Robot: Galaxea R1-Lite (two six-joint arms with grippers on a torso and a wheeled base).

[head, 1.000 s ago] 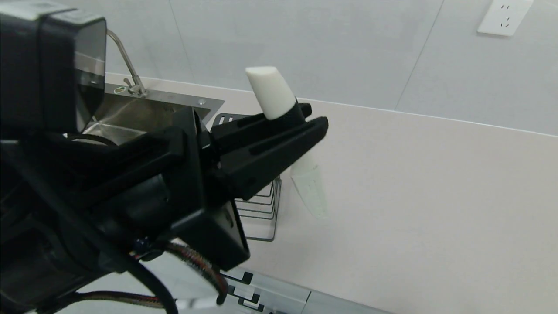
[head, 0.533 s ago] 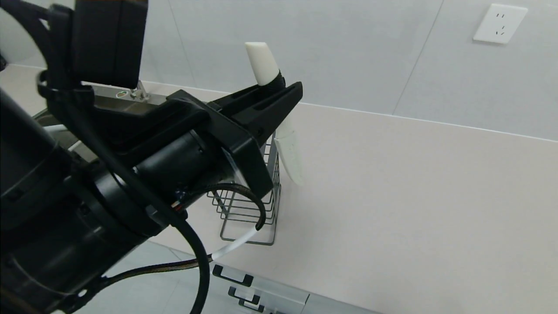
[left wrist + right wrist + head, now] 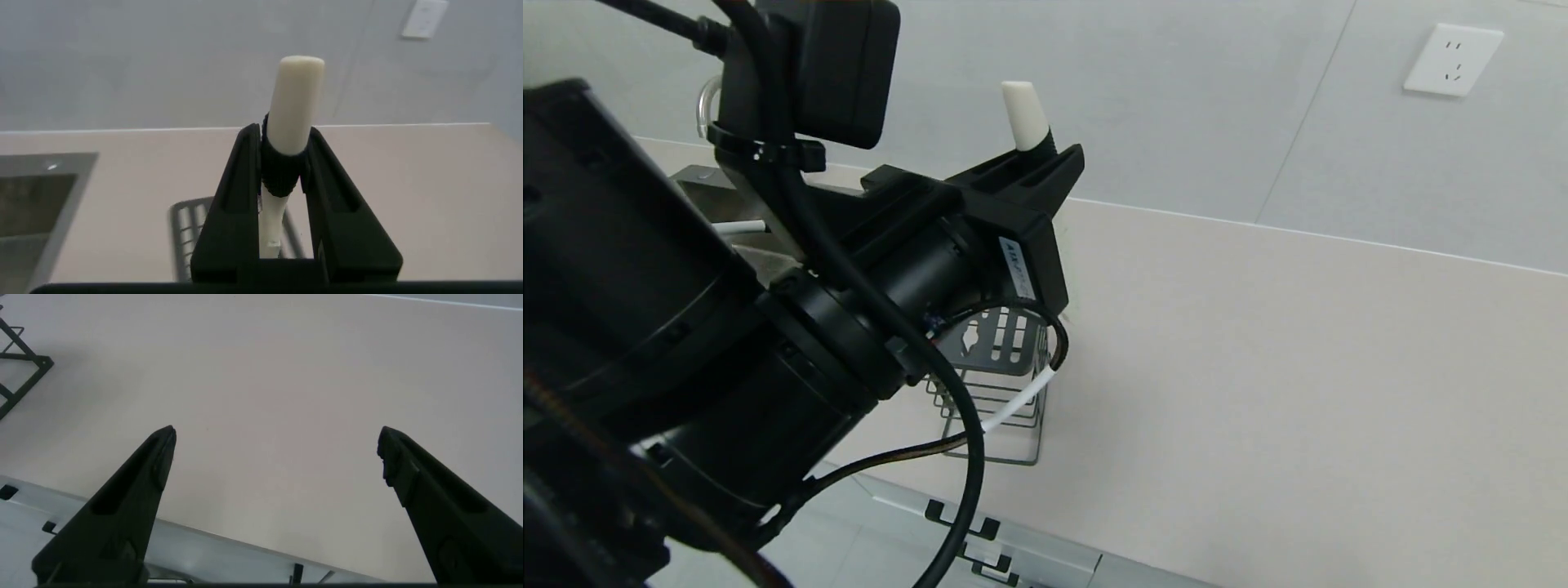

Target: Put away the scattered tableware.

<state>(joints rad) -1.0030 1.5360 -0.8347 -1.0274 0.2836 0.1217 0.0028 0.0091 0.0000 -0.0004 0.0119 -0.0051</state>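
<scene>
A white knife (image 3: pixel 1023 114) with a black collar stands nearly upright in my left gripper (image 3: pixel 1045 159), which is shut on it just below the handle. In the head view the handle sticks up above the fingers and the blade is hidden behind the gripper. A grey wire cutlery rack (image 3: pixel 1001 392) stands on the counter right under that gripper. In the left wrist view the knife (image 3: pixel 292 98) points down from the gripper (image 3: pixel 282 155) toward the rack (image 3: pixel 186 233). My right gripper (image 3: pixel 278 457) hangs open over bare beige counter, nothing between its fingers.
A steel sink (image 3: pixel 698 181) with a curved tap (image 3: pixel 704 106) lies left of the rack. The beige counter (image 3: pixel 1298 343) stretches right to the grey wall, which carries a socket (image 3: pixel 1450 59). Drawer handles (image 3: pixel 956 518) run below the counter's front edge.
My left arm has swung the knife from a slant to nearly upright and brought it over the rack; its blade is now hidden behind the gripper. The head view has shifted slightly.
</scene>
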